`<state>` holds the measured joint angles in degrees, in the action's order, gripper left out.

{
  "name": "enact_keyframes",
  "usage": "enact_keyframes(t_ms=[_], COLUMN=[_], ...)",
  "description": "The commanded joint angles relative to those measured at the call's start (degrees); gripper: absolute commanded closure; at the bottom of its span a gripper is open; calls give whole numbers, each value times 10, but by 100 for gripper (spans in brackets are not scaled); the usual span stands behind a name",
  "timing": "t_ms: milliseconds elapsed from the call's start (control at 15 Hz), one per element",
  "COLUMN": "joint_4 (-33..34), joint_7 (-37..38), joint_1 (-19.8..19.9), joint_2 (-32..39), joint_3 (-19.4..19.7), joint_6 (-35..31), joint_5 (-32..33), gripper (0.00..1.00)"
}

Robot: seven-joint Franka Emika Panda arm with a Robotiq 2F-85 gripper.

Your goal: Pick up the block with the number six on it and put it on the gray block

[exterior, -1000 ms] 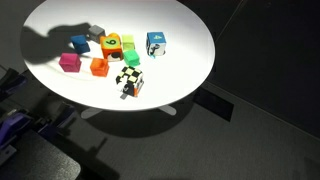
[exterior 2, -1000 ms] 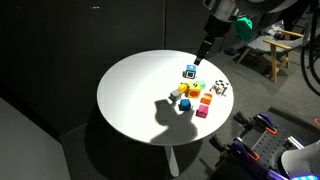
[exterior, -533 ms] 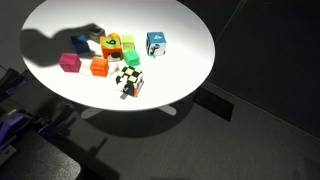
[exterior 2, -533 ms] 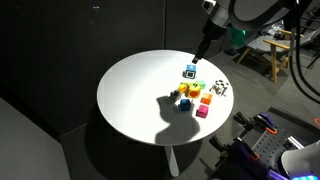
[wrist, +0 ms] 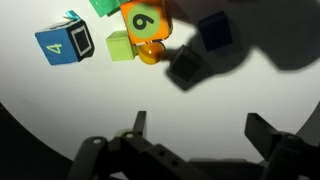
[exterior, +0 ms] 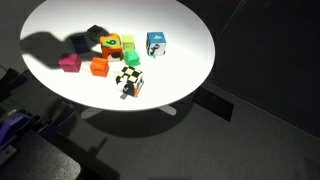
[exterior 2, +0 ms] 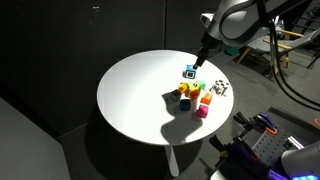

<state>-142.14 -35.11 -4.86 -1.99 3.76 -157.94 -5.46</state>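
Observation:
The block with the number six is orange with a yellowish face and a dark figure, at the top of the wrist view. It sits in the cluster in an exterior view. The gray block lies in shadow just below and right of it, also in shadow in an exterior view. My gripper is open and empty, hanging above bare table short of the blocks. In an exterior view the gripper hovers over the far side of the table.
The white round table holds a blue cube, a blue block marked four, green cubes, a plain orange cube, a magenta cube and a checkered cube. A wooden chair stands behind.
The arm has shifted a little above the table, and its shadow has slid across the blue and gray cubes. No block has moved.

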Motion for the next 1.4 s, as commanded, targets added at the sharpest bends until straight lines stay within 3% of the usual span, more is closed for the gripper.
enact_keyframes(t_ms=[0,333,1333], joint_4=[24,50,156], joint_7=[-47,-84,-69], joint_1=[18,45,116], joint_2=[32,74,216], joint_3=[-8,-22,-67], joint_6=[9,34,29], joint_5=[-29,-68,-22], gripper=[0,0,0])
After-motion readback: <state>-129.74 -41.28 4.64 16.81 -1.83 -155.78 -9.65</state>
